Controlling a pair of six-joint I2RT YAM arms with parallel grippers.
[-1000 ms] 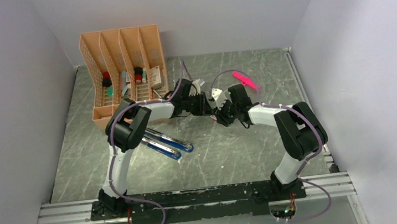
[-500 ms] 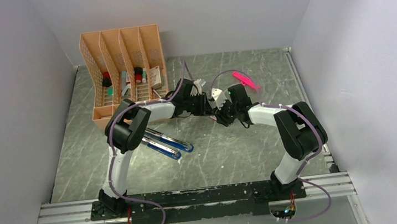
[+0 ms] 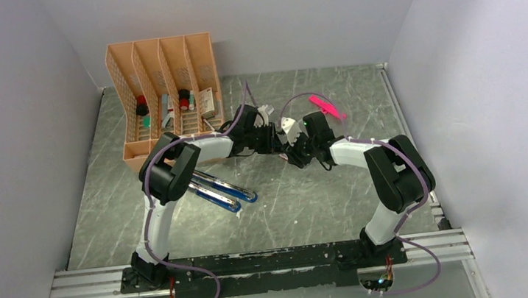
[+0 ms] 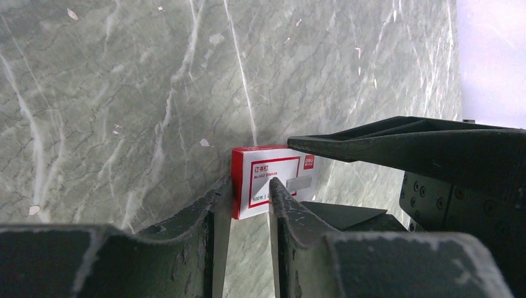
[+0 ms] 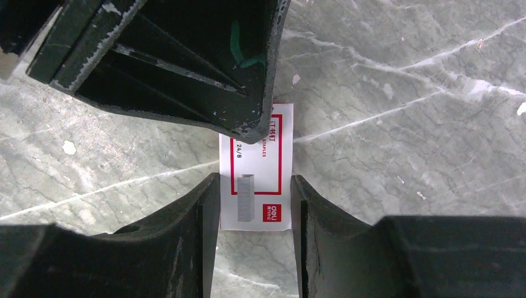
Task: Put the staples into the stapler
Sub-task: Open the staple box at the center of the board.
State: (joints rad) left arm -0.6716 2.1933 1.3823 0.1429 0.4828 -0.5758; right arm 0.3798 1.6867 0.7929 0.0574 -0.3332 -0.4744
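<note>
The staple box (image 5: 257, 166), small and flat, white with red print, is held above the table by my right gripper alone. My left gripper (image 4: 248, 194) is partly open at one end, not gripping it. My right gripper (image 5: 255, 187) is shut on the other end, its fingers (image 5: 209, 198) against the box's long edges. In the top view the two grippers (image 3: 287, 146) meet at mid-table. The staples themselves are hidden; only a picture of them shows on the box. The stapler (image 3: 222, 190), blue and chrome, lies opened out on the table under the left arm.
An orange file organiser (image 3: 164, 71) with small items stands at the back left. A bright pink plastic stick (image 3: 327, 105) lies at the back right of the grey marbled table (image 3: 312, 210). Grey walls close in on three sides.
</note>
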